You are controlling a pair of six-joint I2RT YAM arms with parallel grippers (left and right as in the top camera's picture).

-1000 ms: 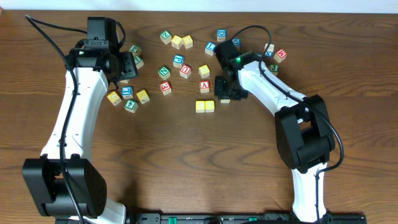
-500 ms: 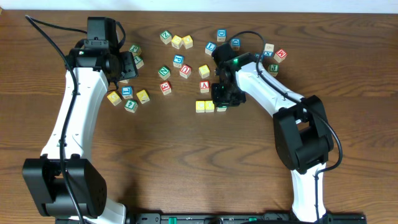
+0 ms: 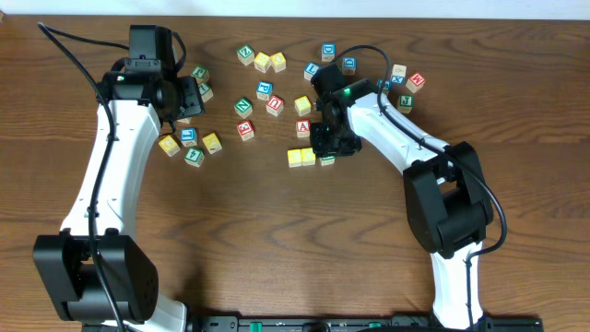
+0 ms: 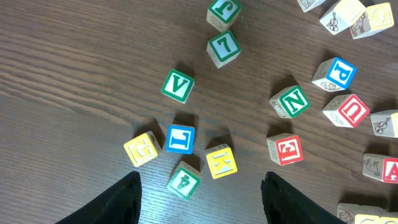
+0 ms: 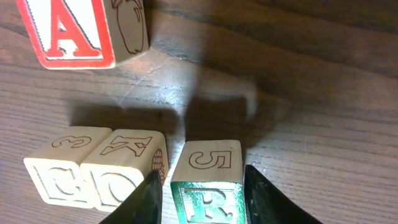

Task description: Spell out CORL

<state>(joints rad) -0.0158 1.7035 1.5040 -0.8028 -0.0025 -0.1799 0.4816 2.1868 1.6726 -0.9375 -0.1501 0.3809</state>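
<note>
Three of four placed: right tool (image 5: 202, 177), jaws just slackened, butted white green-R wooden cube (image 5: 205, 202) at 3 o'clock of two yellow wooden cubes (image 3: 295, 158); left tool (image 4: 205, 208) half-open, empty.

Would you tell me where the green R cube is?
In the right wrist view, the R cube sits inside the right tool, beside the two yellow cubes.

Holds the left gripper (image 4: 200, 180) high and spread wide; reaches low with the right gripper (image 5: 202, 177), fingers narrowly parted.
</note>
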